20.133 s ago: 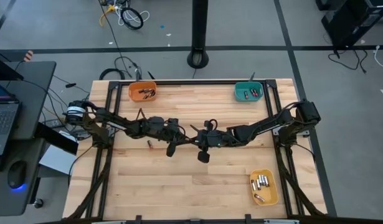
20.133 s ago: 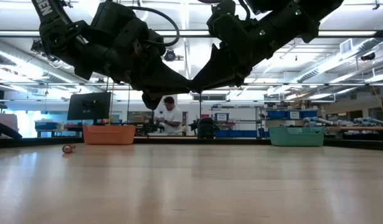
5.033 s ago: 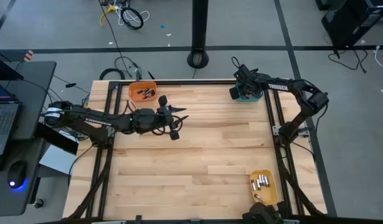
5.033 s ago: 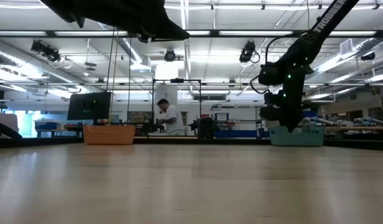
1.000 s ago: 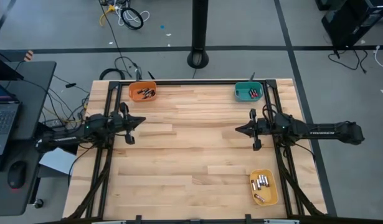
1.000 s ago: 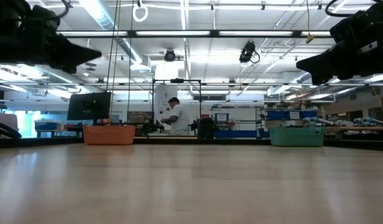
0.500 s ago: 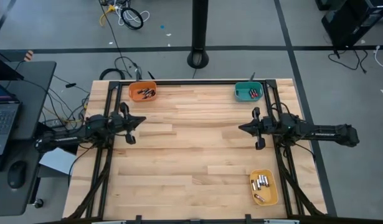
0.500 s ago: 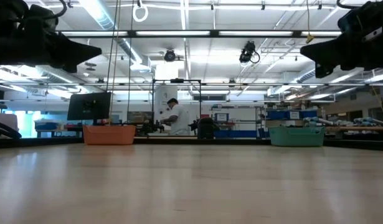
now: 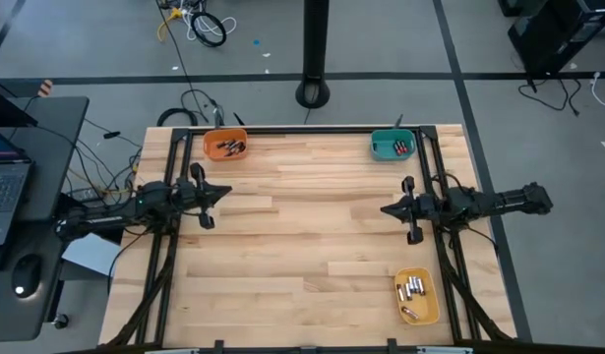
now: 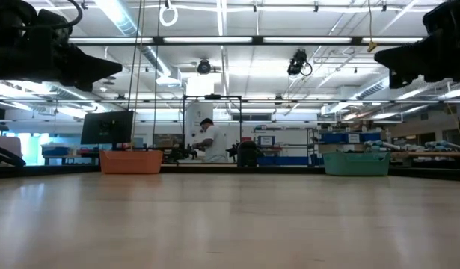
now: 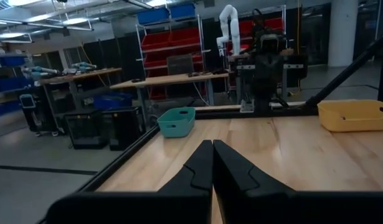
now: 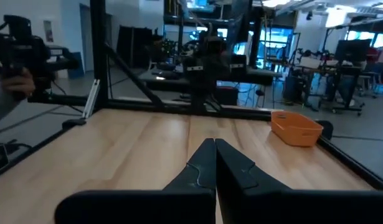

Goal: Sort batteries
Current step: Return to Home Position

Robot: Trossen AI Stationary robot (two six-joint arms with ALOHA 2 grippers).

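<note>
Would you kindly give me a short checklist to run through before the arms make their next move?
1. Left gripper shut, nothing held: ok.
2. Right gripper shut, nothing held: ok.
3. Batteries lie inside the yellow bin, orange bin and teal bin: ok.
4. None loose on the table: ok.
5. Every cell in its proper bin: cannot tell, too small.
6. Arms apart, one at each table side: ok.

You are working in a robotics lab: red parts shelving (image 11: pixel 179 40), a white robot arm (image 11: pixel 229 25), workbenches (image 11: pixel 172 78), overhead strip lights (image 10: pixel 117 15), loose cables (image 9: pixel 206 28) on a grey floor (image 9: pixel 381 59).
</note>
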